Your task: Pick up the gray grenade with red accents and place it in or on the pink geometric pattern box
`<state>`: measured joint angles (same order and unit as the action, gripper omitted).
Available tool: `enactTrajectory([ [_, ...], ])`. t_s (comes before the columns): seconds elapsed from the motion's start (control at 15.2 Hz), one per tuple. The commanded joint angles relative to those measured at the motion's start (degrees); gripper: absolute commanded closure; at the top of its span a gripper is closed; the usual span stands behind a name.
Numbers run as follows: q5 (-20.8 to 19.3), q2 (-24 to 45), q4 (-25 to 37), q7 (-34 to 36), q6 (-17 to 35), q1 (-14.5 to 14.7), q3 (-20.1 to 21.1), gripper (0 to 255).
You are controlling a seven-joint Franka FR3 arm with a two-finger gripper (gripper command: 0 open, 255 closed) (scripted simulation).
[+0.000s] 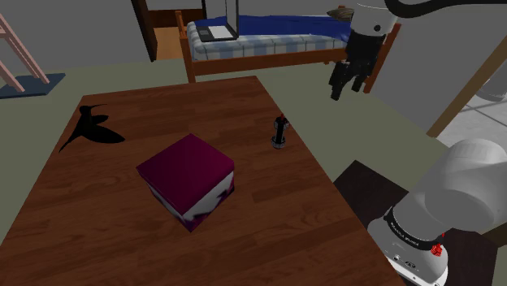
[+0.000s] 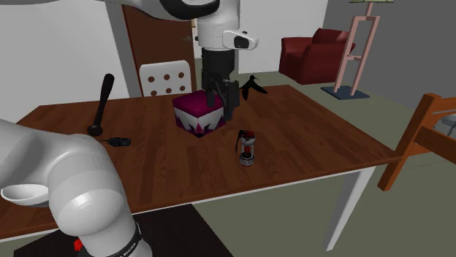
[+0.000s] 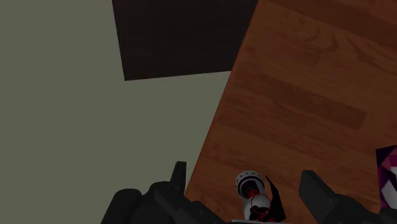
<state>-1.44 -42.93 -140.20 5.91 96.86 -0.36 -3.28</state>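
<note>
Your gripper (image 3: 243, 170) hangs high over the table's edge, its 2 black fingers spread wide and clasping nothing. In the wrist view the grenade (image 3: 254, 196) shows far below, framed in the gap between them, so you look roughly lined up already.

The grenade (image 1: 279, 132) stands upright on the wooden table (image 1: 122, 219), close to the edge nearest the stand. It is grey-bodied with red marks and has a dark cap and lever.

For the step in hand, I'd come straight down and keep the body centred, so both fingers meet it together. It looks narrow and tall, and 1 finger arriving first would likely tip it. Close on the body below the cap, not on the lever.

The box (image 1: 188, 179), with its dark magenta top and pink-and-white patterned sides, sits further in, with bare wood between it and the grenade. Its top appears closed and flat, so lift well clear of it before crossing, then release low.
</note>
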Motion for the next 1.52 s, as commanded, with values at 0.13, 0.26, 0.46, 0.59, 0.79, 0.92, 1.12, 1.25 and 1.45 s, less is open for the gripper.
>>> enactTrajectory([
  [0.13,1.2,2.9,-0.9,2.0,4.2,0.0,0.4,0],
  [0.26,2.5,6.1,-1.4,3.8,8.4,0.1,0.8,0],
  [0.46,4.3,11.5,-1.6,6.4,14.5,0.2,1.4,0],
  [0.59,5.5,15.3,-1.2,8.0,18.5,0.4,1.7,0],
  [0.79,7.3,21.4,-0.1,10.1,24.2,0.6,2.1,0],
  [0.92,8.6,25.7,1.1,11.3,27.7,0.8,2.2,0],
  [1.12,10.5,31.8,3.4,12.9,32.3,1.1,2.4,0],
  [1.25,10.7,32.7,2.7,12.7,33.9,1.2,2.5,0],
  [1.45,11.1,34.2,1.8,12.5,36.4,1.4,2.7,0],
])
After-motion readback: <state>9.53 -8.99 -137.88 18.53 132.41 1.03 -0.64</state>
